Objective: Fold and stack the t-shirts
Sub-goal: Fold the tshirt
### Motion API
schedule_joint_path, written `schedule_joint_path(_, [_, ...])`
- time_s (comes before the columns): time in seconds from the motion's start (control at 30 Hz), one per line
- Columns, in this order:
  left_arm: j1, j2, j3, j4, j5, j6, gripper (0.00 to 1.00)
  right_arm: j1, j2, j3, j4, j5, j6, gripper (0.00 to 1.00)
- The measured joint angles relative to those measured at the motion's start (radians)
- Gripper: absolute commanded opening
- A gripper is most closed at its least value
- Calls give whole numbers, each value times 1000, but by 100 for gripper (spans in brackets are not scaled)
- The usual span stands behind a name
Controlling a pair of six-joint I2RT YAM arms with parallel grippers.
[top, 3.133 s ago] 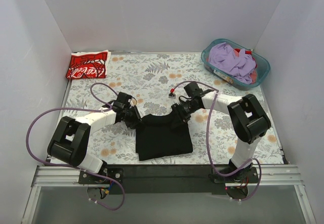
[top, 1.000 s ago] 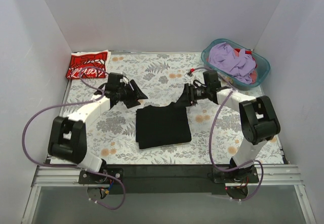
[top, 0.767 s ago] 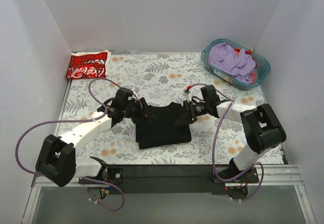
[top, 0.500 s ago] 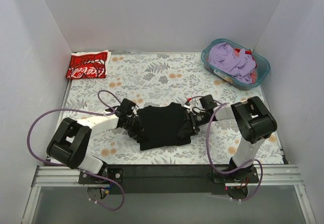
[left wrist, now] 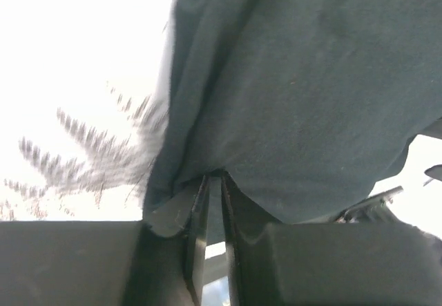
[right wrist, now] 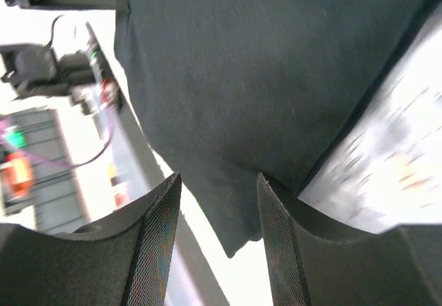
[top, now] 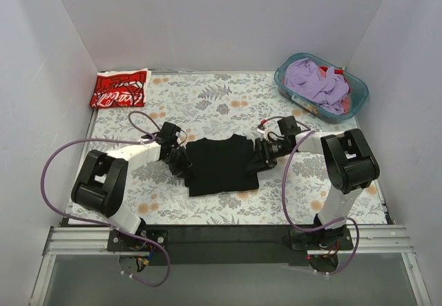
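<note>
Jaws: left gripper pinched on an edge of the black shirt; right gripper apart around the opposite edge. Floppy cloth, I reckon; grab hems, not the middle.

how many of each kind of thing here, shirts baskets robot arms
t-shirts: 2, black t-shirt and red t-shirt
basket: 1, purple clothes inside not counted
robot arms: 2, left arm and right arm
total: 5
</note>
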Motion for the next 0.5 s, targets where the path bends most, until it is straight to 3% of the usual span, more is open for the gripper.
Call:
schedule_joint_path(0.1, [3, 80, 99, -5, -32, 23, 18, -3, 18, 95, -5, 63, -21, 55])
schedule_joint_path(0.27, [6, 122, 198, 25, -120, 56, 43, -6, 24, 219, 17, 93, -23, 55])
schedule_joint_path(0.37, [10, 72, 195, 31, -170, 56, 54, 8, -6, 220, 50, 86, 23, 56])
schedule_joint_path(0.5, [13, -105, 151, 33, -247, 56, 60, 103, -112, 135, 192, 81, 158, 57])
